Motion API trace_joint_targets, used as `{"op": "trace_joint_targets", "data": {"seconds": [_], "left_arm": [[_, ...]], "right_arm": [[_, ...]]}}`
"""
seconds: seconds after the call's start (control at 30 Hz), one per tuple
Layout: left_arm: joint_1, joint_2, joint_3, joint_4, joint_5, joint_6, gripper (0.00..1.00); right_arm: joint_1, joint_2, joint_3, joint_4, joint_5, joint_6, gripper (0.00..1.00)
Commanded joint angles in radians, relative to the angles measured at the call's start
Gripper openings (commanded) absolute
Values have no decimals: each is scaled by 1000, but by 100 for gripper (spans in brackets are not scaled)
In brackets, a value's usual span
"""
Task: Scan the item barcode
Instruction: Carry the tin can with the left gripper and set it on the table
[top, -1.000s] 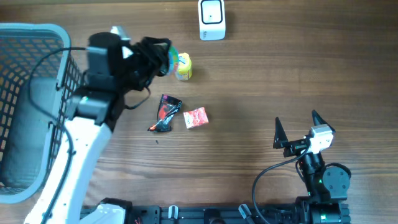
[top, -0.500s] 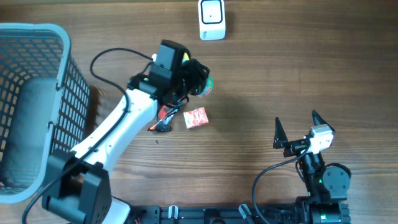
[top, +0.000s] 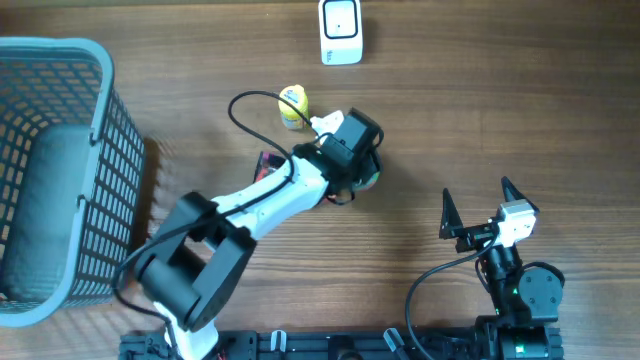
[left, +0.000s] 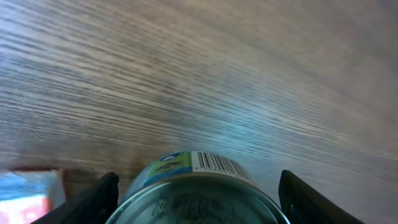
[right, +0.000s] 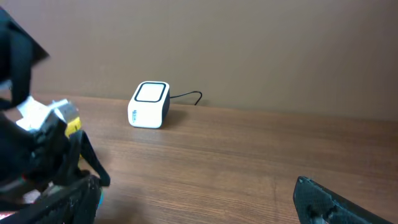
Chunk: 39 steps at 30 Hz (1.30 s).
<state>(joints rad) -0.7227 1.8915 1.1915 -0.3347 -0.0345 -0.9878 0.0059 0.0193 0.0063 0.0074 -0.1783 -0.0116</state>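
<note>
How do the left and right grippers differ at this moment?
The left gripper is shut on a can; the right gripper is empty, jaws wide apart. The left gripper reaches over the middle of the table; the right gripper sits near its front edge. Both have dark jaws.

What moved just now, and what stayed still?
The left gripper, holding a can, swung to the right across the table, away from the basket. Nothing was picked up or let go. The scanner, the small yellow item and the open right gripper stayed put.
</note>
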Motion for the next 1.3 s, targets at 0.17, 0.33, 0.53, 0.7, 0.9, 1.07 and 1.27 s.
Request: {"op": "trace_joint_targets", "data": {"seconds": [0.17, 0.33, 0.53, 0.7, 0.9, 1.07, 1.27], "left_arm": [[1, 135, 19, -21, -269, 16, 54], [3, 149, 19, -77, -399, 127, 54], [3, 149, 19, -101, -401, 552, 54], [3, 149, 19, -95, -401, 1017, 58], [3, 149, 19, -24, -222, 1090, 63], [3, 149, 19, -30, 81, 1129, 64], [2, 149, 19, -165, 170, 1321, 52]], "right_arm": [[4, -8, -1, 5, 6, 12, 100], [4, -8, -1, 5, 6, 12, 100], [4, -8, -1, 5, 6, 12, 100], [4, -8, -1, 5, 6, 12, 100], [4, -8, -1, 5, 6, 12, 100], [4, -8, -1, 5, 6, 12, 100], [4, -8, -1, 5, 6, 13, 100]]}}
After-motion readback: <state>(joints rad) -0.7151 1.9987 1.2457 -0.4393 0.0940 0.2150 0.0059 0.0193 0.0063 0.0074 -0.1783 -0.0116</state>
